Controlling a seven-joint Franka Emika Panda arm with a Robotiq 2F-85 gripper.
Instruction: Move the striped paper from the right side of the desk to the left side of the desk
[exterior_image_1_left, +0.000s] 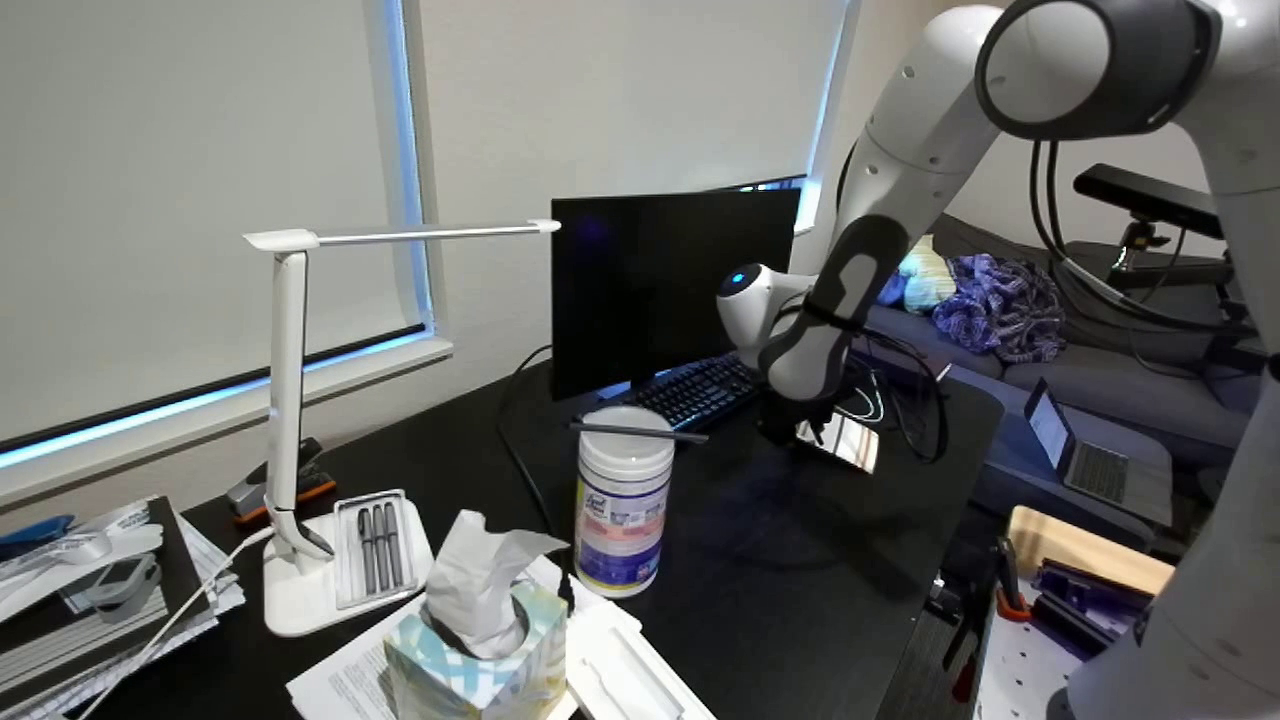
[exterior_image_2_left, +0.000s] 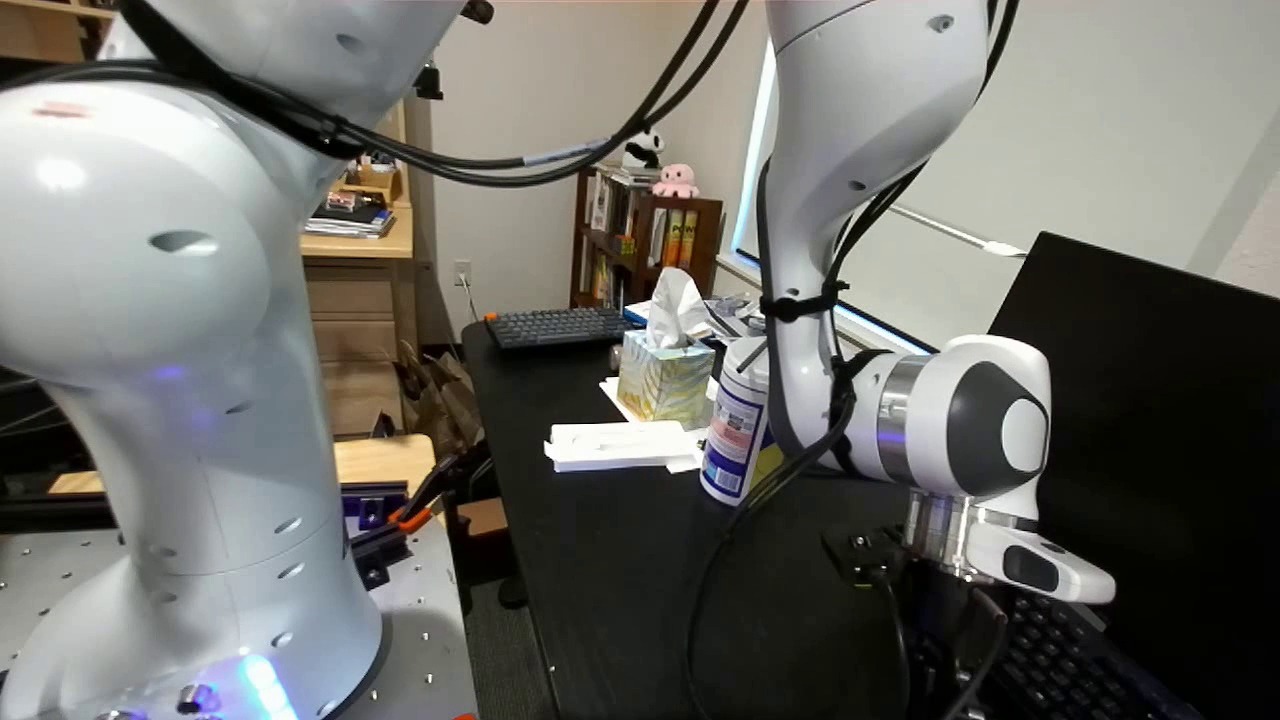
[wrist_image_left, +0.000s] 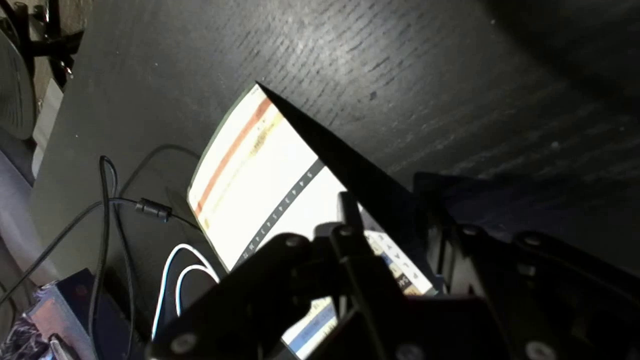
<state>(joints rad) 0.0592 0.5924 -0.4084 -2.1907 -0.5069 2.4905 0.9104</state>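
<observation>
Because the striped paper (wrist_image_left: 280, 175) probably has to be pinched to travel, the end effector (wrist_image_left: 387, 193) straddles one edge with jaws spread, one over the sheet, one past it, likely lined up to close. Paper's on the counter (exterior_image_1_left: 780, 570) near the black keyboard (exterior_image_1_left: 700, 390), presumably start side; dark shadow (wrist_image_left: 362, 175) hints that edge is lifted, handy for grabbing.

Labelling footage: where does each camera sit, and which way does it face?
An exterior view: near the tissue box, facing along the desk toward the monitor; arm shows.
An exterior view: near the monitor, facing back past the canister; base and arm show.
Wrist view: on the arm, facing down at the striped paper; tool shows.
Both exterior views share monitor, canister and arm.
</observation>
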